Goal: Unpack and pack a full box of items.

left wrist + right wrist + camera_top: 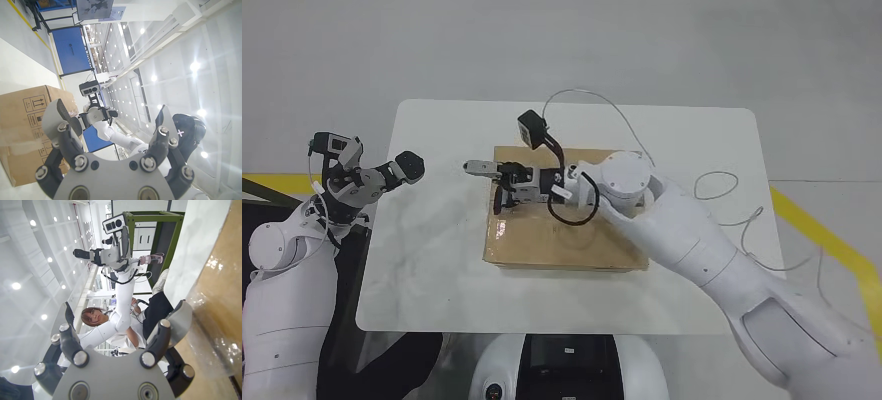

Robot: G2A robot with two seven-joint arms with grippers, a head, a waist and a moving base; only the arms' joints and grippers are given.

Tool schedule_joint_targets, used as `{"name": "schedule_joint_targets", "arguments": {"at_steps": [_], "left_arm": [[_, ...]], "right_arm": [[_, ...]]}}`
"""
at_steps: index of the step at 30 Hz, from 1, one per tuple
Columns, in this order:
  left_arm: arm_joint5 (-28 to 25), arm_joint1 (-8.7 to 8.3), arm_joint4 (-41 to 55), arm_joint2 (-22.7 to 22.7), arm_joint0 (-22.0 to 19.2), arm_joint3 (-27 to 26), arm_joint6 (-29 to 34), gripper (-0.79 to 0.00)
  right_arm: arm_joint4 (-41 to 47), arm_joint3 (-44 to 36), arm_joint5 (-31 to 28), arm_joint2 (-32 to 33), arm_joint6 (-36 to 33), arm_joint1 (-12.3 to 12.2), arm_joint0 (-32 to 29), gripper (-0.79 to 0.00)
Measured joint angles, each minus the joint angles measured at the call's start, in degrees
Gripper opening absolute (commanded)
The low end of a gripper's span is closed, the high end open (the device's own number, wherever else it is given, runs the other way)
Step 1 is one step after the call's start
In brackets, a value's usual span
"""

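A closed cardboard box (pixel 567 235) sits in the middle of the white table (pixel 442 280), its top seam sealed with clear shiny tape (pixel 209 306). My right gripper (pixel 492 180) lies over the box's far left corner, turned on its side and open. One of its fingers (pixel 182 311) is close against the taped top of the box (pixel 223 279), the other finger (pixel 69 313) stands in free air. My left gripper (pixel 404 168) hovers open by the table's left edge, apart from the box (pixel 22 121), with nothing between its fingers (pixel 58 111).
Thin white cables (pixel 722 185) loop over the table's far right part. Bare tabletop lies left of and in front of the box. A yellow floor line (pixel 827 245) runs past the table's right side. A green-framed rack (pixel 160 237) stands beyond the left arm.
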State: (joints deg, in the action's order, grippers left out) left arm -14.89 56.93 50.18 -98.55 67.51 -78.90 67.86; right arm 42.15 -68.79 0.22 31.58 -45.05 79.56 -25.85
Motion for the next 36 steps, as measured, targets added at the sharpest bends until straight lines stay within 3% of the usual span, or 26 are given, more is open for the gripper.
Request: {"name": "schedule_joint_targets", "arguments": {"at_steps": [9, 36], "left_arm": [[0.00, 0.00, 0.00, 0.00, 0.00, 0.00, 0.00, 0.000], [0.00, 0.00, 0.00, 0.00, 0.00, 0.00, 0.00, 0.000]], "right_arm": [[-3.15, -0.61, 2.36, 3.55, -2.02, -1.16, -3.74, 0.000], [-15.19, -19.01, 12.12, 22.32, -3.18, -8.32, -19.92, 0.000]]}}
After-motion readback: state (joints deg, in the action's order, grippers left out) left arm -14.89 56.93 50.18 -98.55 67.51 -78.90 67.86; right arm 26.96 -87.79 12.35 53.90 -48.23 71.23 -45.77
